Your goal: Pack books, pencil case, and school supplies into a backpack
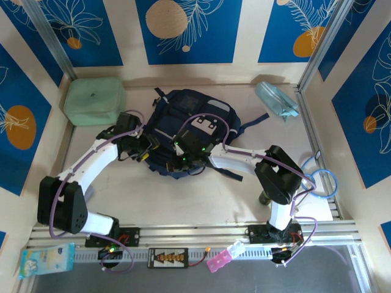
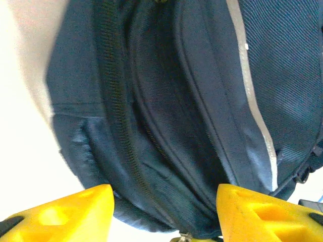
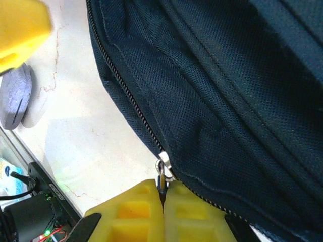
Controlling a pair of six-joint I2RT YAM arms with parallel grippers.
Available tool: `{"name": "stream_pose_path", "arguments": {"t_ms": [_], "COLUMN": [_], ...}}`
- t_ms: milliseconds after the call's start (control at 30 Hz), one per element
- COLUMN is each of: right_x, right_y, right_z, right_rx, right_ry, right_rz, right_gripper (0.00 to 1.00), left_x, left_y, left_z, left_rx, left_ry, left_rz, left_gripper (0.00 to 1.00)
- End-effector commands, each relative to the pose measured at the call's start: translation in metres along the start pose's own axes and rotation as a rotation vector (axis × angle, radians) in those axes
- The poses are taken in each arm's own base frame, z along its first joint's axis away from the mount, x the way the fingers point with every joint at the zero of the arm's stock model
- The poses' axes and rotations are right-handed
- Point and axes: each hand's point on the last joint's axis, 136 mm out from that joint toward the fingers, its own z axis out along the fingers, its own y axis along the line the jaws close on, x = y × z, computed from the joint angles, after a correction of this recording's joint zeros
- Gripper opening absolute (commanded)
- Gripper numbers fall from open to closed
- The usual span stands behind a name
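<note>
Between the two claws lies the big navy backpack [image 1: 183, 101], flat so its zip can be reached. The left claw [image 2: 164, 201] stands apart around the bag's edge, likely to steady it. The right claw [image 3: 163, 191] is pinched tight on the small zipper pull [image 3: 162, 169], probably to drag it. Far beyond that claw, off to its right, waits the pencil case [image 1: 278, 101].
</note>
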Motion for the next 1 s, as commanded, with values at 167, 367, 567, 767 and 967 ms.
{"name": "stream_pose_path", "arguments": {"t_ms": [167,367,567,767,967], "right_x": [0.003,0.003,0.002,0.018,0.038], "right_y": [0.006,0.003,-0.001,-0.019,-0.058], "right_z": [0.0,-0.001,-0.002,-0.008,-0.032], "right_rx": [-0.038,-0.022,0.0,0.086,0.25], "right_ry": [0.006,0.001,-0.01,0.025,0.02], "right_rz": [-0.002,0.0,0.006,-0.02,-0.017], "right_gripper": [0.0,0.0,0.0,0.0,0.0], "left_x": [0.023,0.024,0.026,0.02,0.013], "left_y": [0.006,0.022,0.032,0.034,0.034], "left_z": [0.031,0.032,0.04,0.037,0.032], "left_rx": [-0.051,-0.142,-0.2,-0.242,-0.273], "left_ry": [0.085,0.068,0.07,0.048,0.023], "left_rz": [-0.001,0.03,0.071,0.115,0.153], "left_gripper": [0.5,0.46,0.29,0.15,0.08]}}
